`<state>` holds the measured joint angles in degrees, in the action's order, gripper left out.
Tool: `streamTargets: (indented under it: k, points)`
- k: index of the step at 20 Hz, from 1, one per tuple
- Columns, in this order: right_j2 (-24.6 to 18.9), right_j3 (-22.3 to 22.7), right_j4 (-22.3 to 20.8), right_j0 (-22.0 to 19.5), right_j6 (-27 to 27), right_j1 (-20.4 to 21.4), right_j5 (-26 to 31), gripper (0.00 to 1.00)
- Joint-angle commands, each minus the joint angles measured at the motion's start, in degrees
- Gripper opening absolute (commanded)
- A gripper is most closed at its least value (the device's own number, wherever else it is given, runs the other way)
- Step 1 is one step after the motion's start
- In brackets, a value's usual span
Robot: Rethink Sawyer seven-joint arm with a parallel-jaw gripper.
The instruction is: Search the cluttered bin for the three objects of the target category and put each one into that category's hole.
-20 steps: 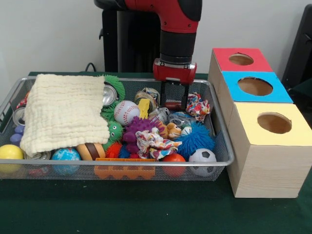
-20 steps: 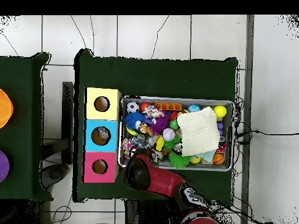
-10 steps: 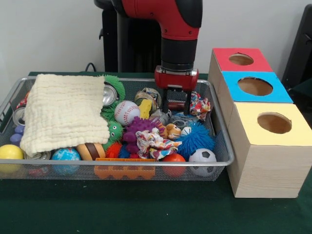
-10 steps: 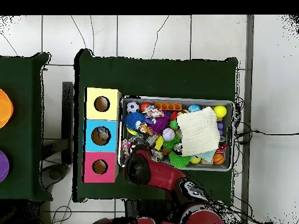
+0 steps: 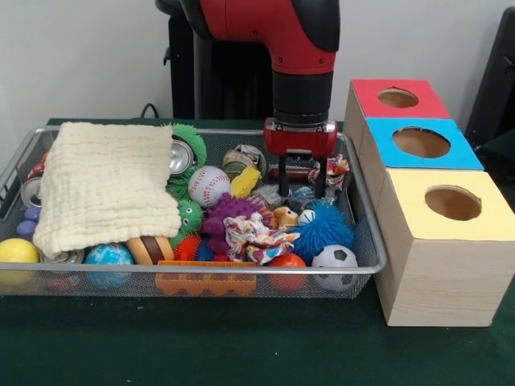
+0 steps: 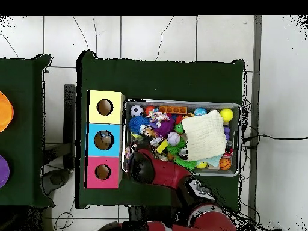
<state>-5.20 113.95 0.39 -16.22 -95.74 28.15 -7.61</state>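
Note:
The wire mesh bin is full of toys; it also shows in the overhead view. My gripper hangs low over the bin's far right part, fingers apart and pointing down. Behind them is a small reddish thing that I cannot identify. Just below lies a see-through plastic piece with blue on it, perhaps a bottle, mostly covered. No bottle shows clearly. In the overhead view the arm hides the gripper.
A cream cloth covers the bin's left half. Silver cans lie at the back. Balls, spiky toys and a patterned cloth crowd the gripper. Three boxes with holes stand right of the bin: red, blue, yellow.
My gripper has moved a little right and toward the bin's near side, lower among the toys. The finger spacing looks the same. The toys have hardly shifted.

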Motion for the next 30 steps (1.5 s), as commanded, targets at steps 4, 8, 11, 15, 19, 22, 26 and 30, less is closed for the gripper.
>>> streamTargets:
  k: [4,8,11,15,19,22,26,30]
  points:
    - [-7.1,-9.3,-3.1,-3.9,-4.2,-3.3,5.0,1.00]
    - [-8.4,-8.9,-3.8,-5.1,-4.3,-2.7,6.1,1.00]
    - [-8.8,-8.9,-4.1,-5.4,-4.7,-3.0,5.7,1.00]
    - [-8.6,-9.1,-4.7,-5.2,-4.9,-3.4,4.7,1.00]
    - [-9.8,-8.4,-5.1,-6.0,-5.2,-3.0,5.1,1.00]
    - [-11.5,-7.9,-5.7,-7.1,-5.7,-3.5,4.3,1.00]
    - [-12.6,-8.8,-7.0,-7.9,-5.9,-6.0,1.8,1.00]
    - [-13.0,-9.9,-8.4,-8.3,-6.1,-8.0,-0.4,1.00]
